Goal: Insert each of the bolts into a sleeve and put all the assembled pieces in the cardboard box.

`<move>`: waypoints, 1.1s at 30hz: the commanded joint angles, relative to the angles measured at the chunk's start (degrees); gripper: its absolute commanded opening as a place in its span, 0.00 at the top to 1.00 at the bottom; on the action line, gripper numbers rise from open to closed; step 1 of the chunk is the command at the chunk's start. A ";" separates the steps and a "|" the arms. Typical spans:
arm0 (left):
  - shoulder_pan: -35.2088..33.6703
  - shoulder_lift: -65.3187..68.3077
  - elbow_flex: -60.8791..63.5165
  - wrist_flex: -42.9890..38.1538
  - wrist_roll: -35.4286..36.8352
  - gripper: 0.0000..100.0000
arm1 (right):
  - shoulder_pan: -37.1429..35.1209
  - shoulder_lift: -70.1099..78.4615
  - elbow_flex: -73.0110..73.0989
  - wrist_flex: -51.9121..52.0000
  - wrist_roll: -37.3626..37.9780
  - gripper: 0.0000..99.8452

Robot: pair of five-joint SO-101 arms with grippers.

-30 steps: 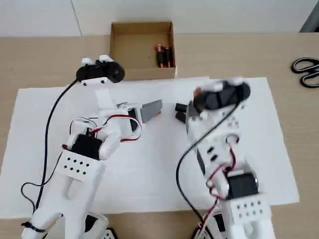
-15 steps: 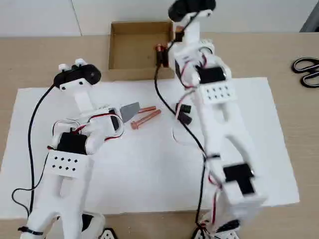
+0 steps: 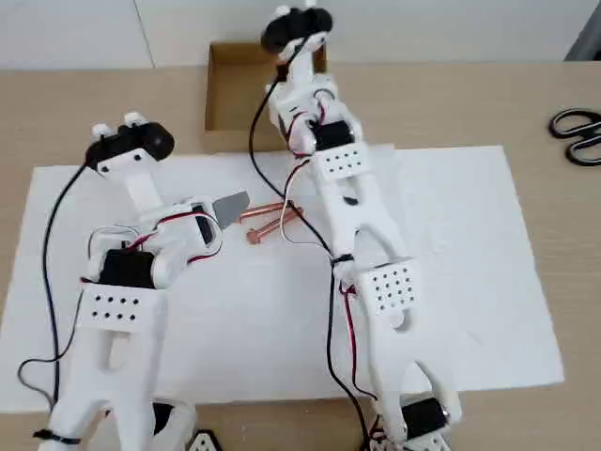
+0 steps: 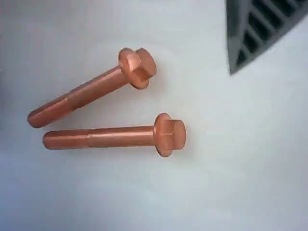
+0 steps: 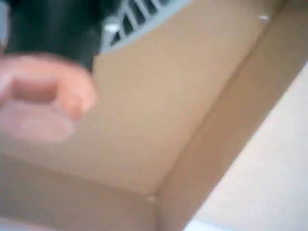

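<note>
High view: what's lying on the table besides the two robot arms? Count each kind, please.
Copper bolts: 2
Cardboard box: 1
Scissors: 1
White paper sheet: 1
Total in sight: 5

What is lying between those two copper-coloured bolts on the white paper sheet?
Nothing; the left wrist view shows a bare strip of white paper between the two copper-coloured bolts.

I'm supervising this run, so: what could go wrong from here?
The two bolts lie close together on the paper; the left gripper could knock one while taking the other. The right arm, holding an assembled piece at the cardboard box, trails a cable near them that might drag them.
</note>
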 commanded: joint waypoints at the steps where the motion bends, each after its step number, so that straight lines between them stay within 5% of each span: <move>1: -0.18 -2.02 -1.98 0.18 -0.35 0.66 | -0.22 4.44 -10.73 -2.07 0.44 1.00; 12: -0.18 -2.02 -1.98 0.18 -0.35 0.66 | -0.04 14.11 -14.86 -10.24 0.18 0.99; 20: 0.00 -2.02 -1.98 0.18 -0.35 0.66 | -0.22 14.64 -14.86 -10.51 0.09 0.68; 33: 0.26 -2.02 -1.98 0.00 -0.44 0.66 | 0.04 14.11 -24.62 -7.78 0.09 0.68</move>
